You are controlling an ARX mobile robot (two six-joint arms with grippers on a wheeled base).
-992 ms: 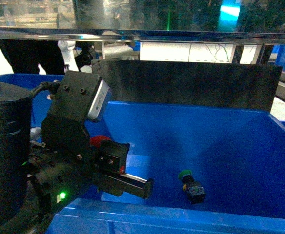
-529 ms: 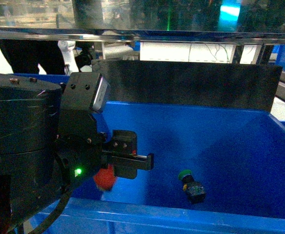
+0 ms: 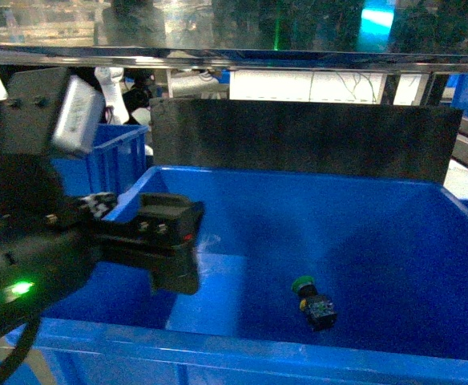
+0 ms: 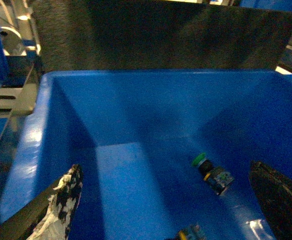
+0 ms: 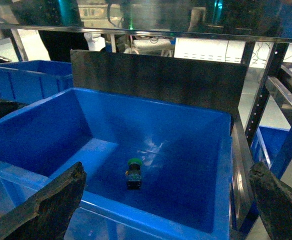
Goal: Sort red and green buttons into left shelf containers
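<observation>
A: What did the head view show?

B: The left gripper (image 3: 166,257) hung over the near left corner of the blue bin (image 3: 242,353). Its jaws were too dark and blurred to read there. The green button (image 3: 312,301) lay on its side on the bin floor, well off to the gripper's right and a little nearer the front wall. A second blue bin (image 3: 118,144) stood beyond it on the left.

A: And the left wrist view?

B: The two fingers (image 4: 61,200) stood far apart at the frame edges with nothing between them, so the left gripper was wide and empty. The green button (image 4: 212,173) sat ahead, close to the right finger. Something small with yellow and blue (image 4: 191,233) peeked in at the bottom edge; I couldn't tell what it was.

A: The right wrist view?

B: The right gripper's fingers (image 5: 51,205) were also spread wide, empty, held outside the bin's front rim (image 5: 136,220). The green button (image 5: 133,172) lay ahead, between them.

A: How would it handle?

B: Light and rigid, I'd judge, with a smooth domed cap likely to slip. The squarer dark body looked the safer hold, across its flat sides.
</observation>
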